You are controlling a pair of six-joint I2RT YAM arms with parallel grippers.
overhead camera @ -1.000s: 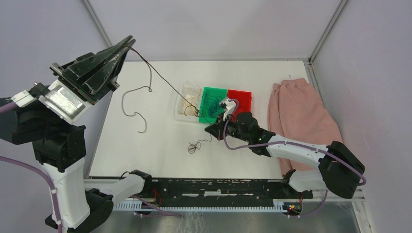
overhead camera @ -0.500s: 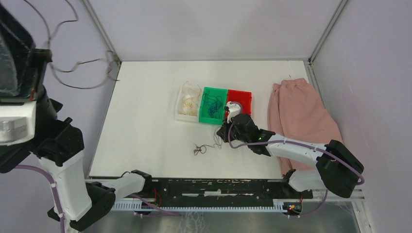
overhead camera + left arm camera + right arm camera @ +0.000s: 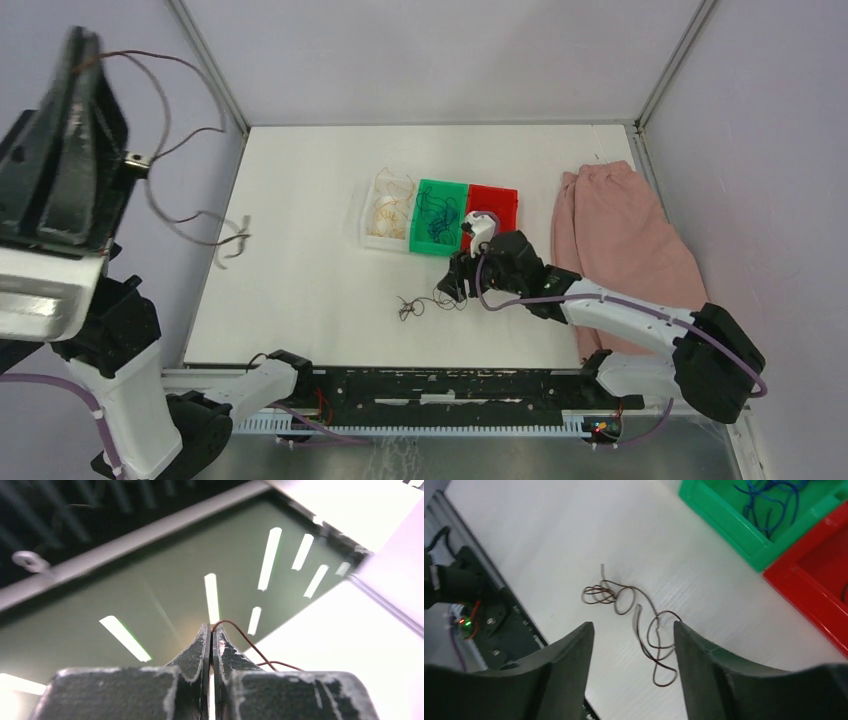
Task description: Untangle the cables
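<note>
My left gripper is raised high at the far left, shut partway along a long dark brown cable. That cable droops down to the table's left edge. In the left wrist view the jaws are pressed together with the brown strand coming out at the tip. My right gripper hangs open just above a second brown cable that lies curled on the table. In the right wrist view this curled cable lies between and beyond the open fingers, touching neither.
Three trays stand mid-table: a clear tray with yellow-tan strands, a green tray with blue strands, and a red tray. A pink cloth lies at the right. The arms' base rail runs along the near edge.
The right gripper has opened and let go of the curled brown cable, which now rests on the table. The left arm swung its long cable leftward, clear of the trays.
</note>
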